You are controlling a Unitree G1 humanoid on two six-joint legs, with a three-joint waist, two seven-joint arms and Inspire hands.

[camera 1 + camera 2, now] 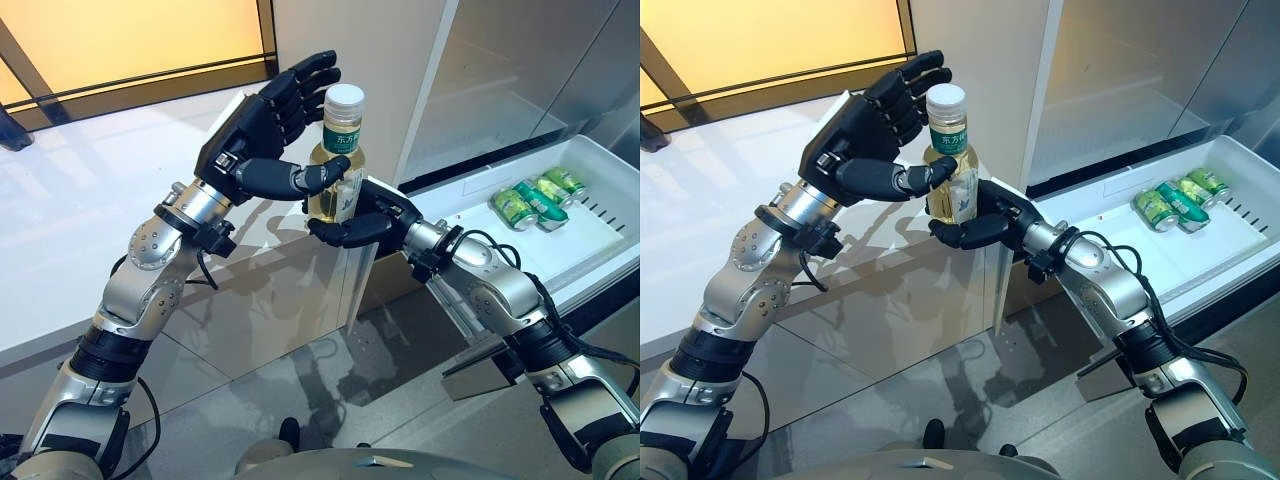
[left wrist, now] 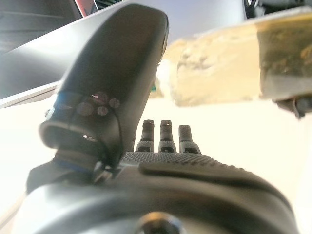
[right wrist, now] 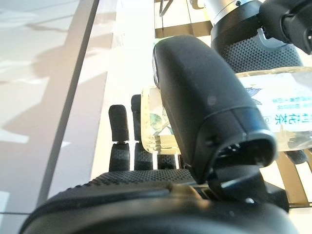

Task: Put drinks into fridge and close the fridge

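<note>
A clear bottle [image 1: 338, 150] of pale yellow drink with a white cap and a green label is held upright in the air above the white counter's right end. My right hand [image 1: 365, 220] is shut round its lower part from the right; the right wrist view shows the bottle [image 3: 273, 112] between the thumb [image 3: 195, 107] and the fingers. My left hand [image 1: 262, 130] is at the bottle's left side. Its thumb tip touches the bottle just below the label and its fingers stand nearly straight behind the cap. The fridge's white drawer [image 1: 600, 250] is pulled open at the right, with green cans [image 1: 535, 200] lying in it.
The white counter [image 1: 100, 200] runs along the left, and its front panel drops to a grey floor [image 1: 400, 380]. The tall pale fridge body [image 1: 500, 70] stands behind the drawer. An orange-lit window [image 1: 130, 40] is at the back left.
</note>
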